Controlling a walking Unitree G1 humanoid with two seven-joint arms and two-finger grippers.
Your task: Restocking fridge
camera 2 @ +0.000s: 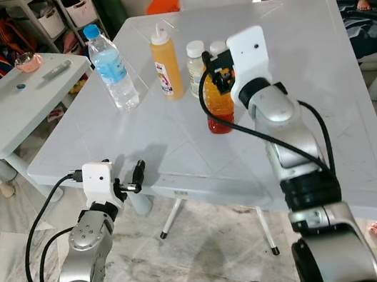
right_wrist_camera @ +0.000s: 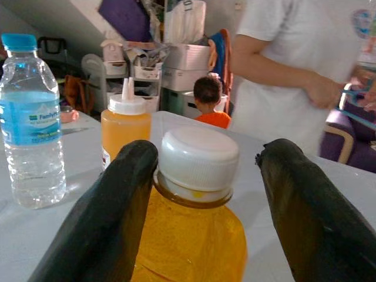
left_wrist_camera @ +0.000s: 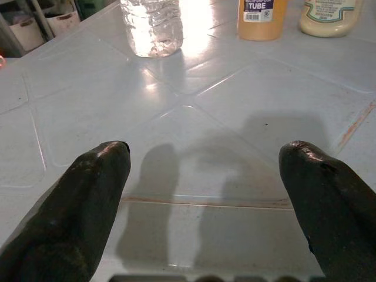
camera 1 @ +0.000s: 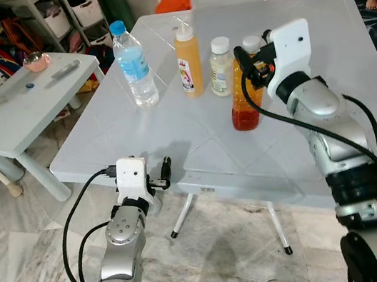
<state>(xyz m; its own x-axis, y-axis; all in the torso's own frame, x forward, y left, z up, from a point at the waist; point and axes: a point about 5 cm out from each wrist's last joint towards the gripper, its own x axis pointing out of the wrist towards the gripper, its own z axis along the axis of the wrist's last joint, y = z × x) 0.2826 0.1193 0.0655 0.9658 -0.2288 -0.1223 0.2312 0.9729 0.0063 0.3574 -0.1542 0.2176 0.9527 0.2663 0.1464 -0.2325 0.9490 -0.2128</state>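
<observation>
White and square, the surface (camera 1: 359, 120) fronts a cluttered room. Our right gripper (right_wrist_camera: 202, 176) stands wide around the neck of the juice bottle (camera 1: 244, 103), one finger touching it, apparently lined up to grip below the cap. Toward the far edge stand a sauce bottle (camera 1: 189, 65), a jar (camera 1: 219, 67) and a water bottle (camera 1: 134, 67). Our left gripper (left_wrist_camera: 205, 176) hovers spread at the near edge.

Silver arms, white wrist housings, black cables, black end effector fingers (left_wrist_camera: 88, 194).
</observation>
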